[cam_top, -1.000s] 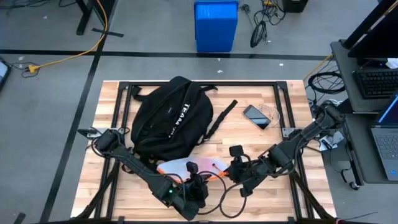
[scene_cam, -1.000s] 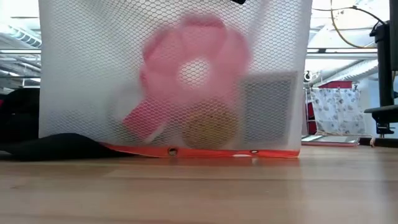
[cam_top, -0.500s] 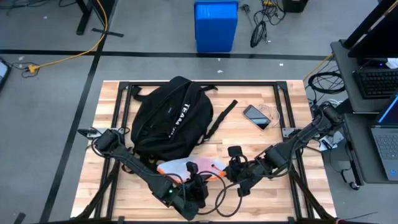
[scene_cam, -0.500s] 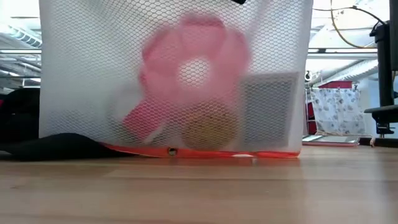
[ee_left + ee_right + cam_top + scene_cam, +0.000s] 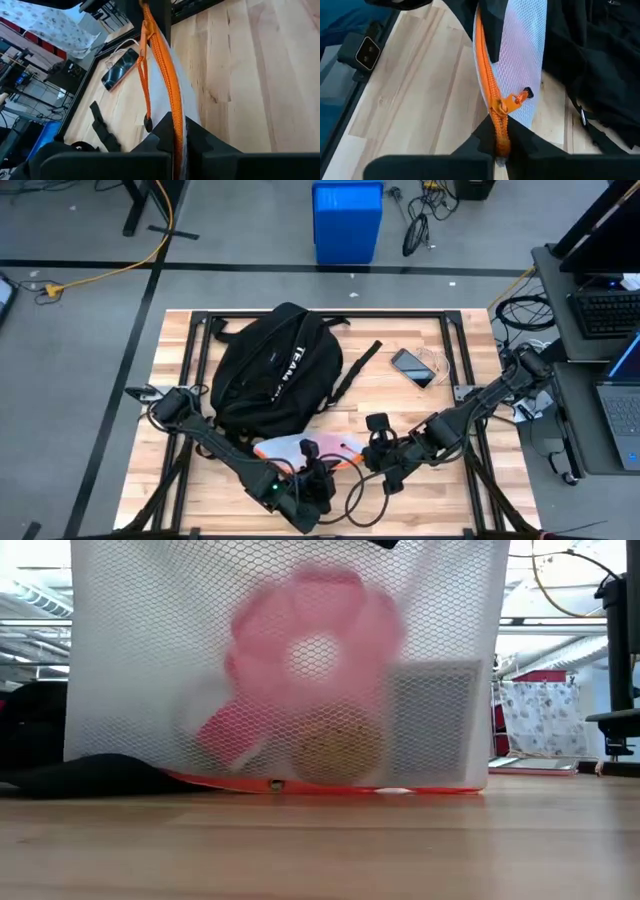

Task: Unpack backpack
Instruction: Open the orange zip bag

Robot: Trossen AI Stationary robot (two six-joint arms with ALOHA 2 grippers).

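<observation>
From above, you see the backpack [image 5: 272,380] lying on the far left part of the table [image 5: 400,415], lettering up, one strap [image 5: 357,367] trailing toward a phone [image 5: 412,367] that lies well apart to its right. At the near edge both arms meet over a white mesh pouch [image 5: 300,448] with an orange zipper, which rests just in front of the backpack. Your left gripper [image 5: 318,472] holds the pouch's near side and your right gripper [image 5: 372,450] holds its right end. A blue bin [image 5: 347,220] stands on the floor beyond the table. At table height, the pouch [image 5: 280,670] fills most of your picture, its orange edge [image 5: 320,784] down on the wood; through the mesh you can make out a pink shape [image 5: 315,635], a round tan thing [image 5: 335,745] and a grey rectangle [image 5: 432,715], all blurred. From the left wrist, you see the fingers [image 5: 150,145] pinched narrow on the orange zipper band [image 5: 167,75], with the phone [image 5: 120,70] and the strap [image 5: 102,127] lying beyond. From the right wrist, the fingers [image 5: 482,135] are clamped narrow on the zipper [image 5: 492,100], its pull tab [image 5: 512,98] hanging to one side, the backpack's black fabric [image 5: 600,65] just beside the mesh.
</observation>
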